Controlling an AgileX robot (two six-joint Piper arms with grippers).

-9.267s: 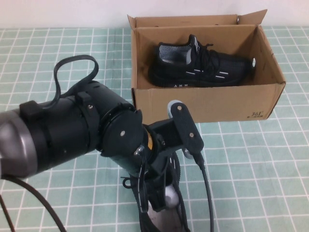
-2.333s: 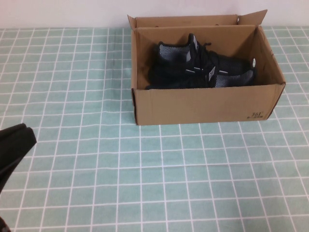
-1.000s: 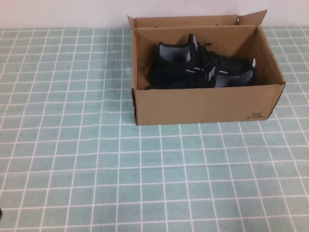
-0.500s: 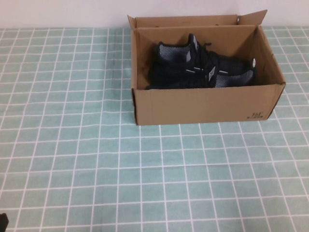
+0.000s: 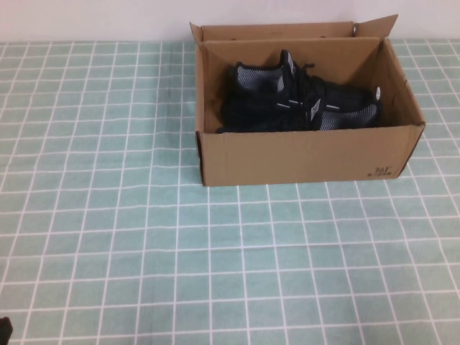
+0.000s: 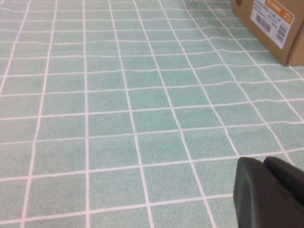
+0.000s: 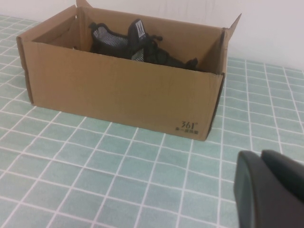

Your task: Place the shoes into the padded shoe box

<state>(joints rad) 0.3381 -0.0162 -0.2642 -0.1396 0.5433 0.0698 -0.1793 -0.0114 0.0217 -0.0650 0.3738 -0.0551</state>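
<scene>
Shoes (image 5: 298,104) in padded shoe box (image 5: 309,154) — both pincers, left pincer (image 6: 268,192) and right pincer (image 7: 270,197), seemingly well apart.

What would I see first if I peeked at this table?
The brown box at the far side of the checked green cloth, with the black shoes lying inside it. The left gripper hangs low over bare cloth, away from the box. The right gripper hangs in front of the box, well back from its printed corner.
</scene>
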